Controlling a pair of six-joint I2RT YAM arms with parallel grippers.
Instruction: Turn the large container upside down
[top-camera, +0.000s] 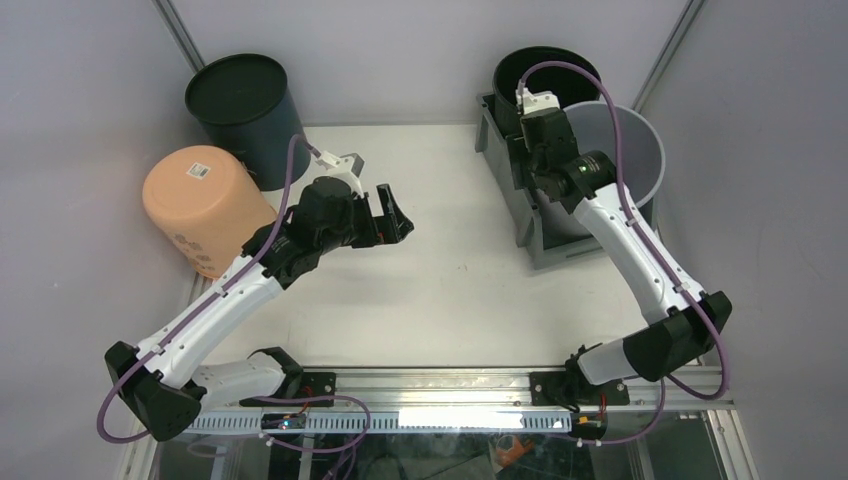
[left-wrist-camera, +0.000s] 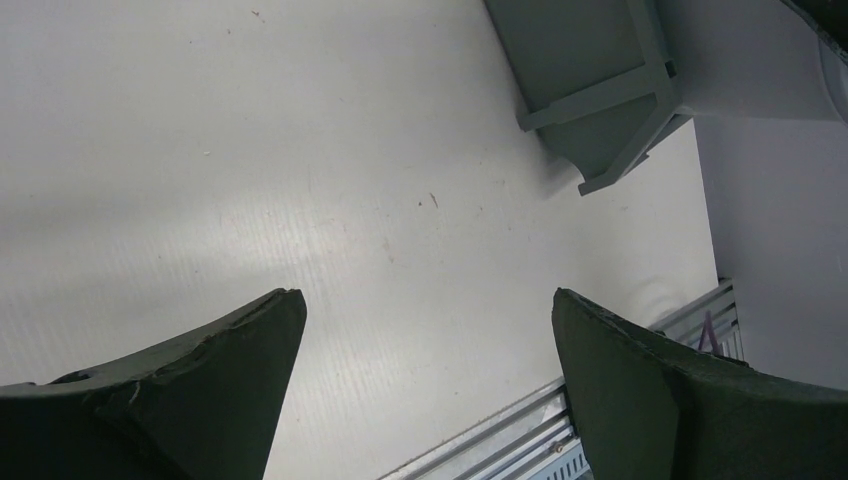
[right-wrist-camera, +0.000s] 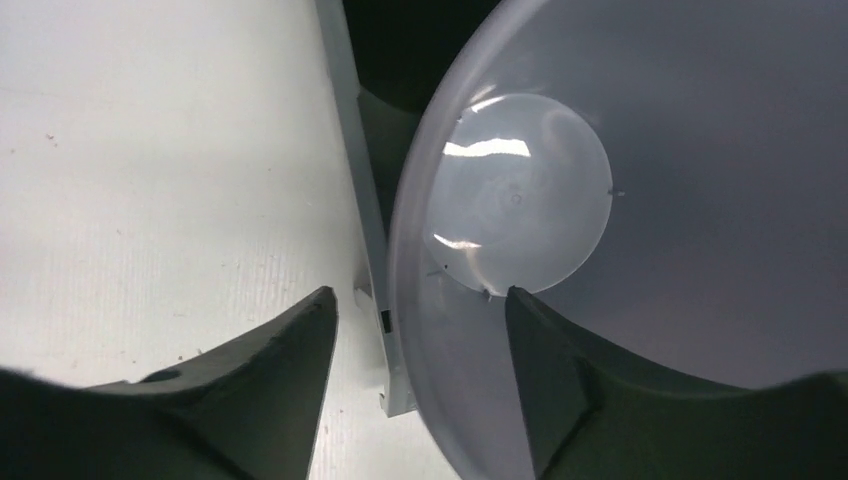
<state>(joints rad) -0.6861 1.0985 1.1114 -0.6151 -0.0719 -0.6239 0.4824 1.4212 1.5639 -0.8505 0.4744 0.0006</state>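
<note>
The large container (top-camera: 508, 185) is the pale grey bucket in a grey rectangular bin standing upright at the back right, open side up, with a black bucket (top-camera: 520, 75) beside it. My right gripper (right-wrist-camera: 418, 292) is open astride the pale bucket's rim. One finger hangs outside over the table, apart from the wall; the other is inside the pale bucket (right-wrist-camera: 700, 200). My left gripper (top-camera: 398, 210) hovers wide open over the table's middle, holding nothing. In the left wrist view the gripper (left-wrist-camera: 428, 293) faces the bin's near corner (left-wrist-camera: 590, 60).
An orange bucket (top-camera: 200, 205) lies tilted at the table's left edge, bottom up. A dark bucket (top-camera: 240, 100) stands open side up behind it. A metal rail (top-camera: 430, 385) runs along the near edge. Grey walls close in the back and sides.
</note>
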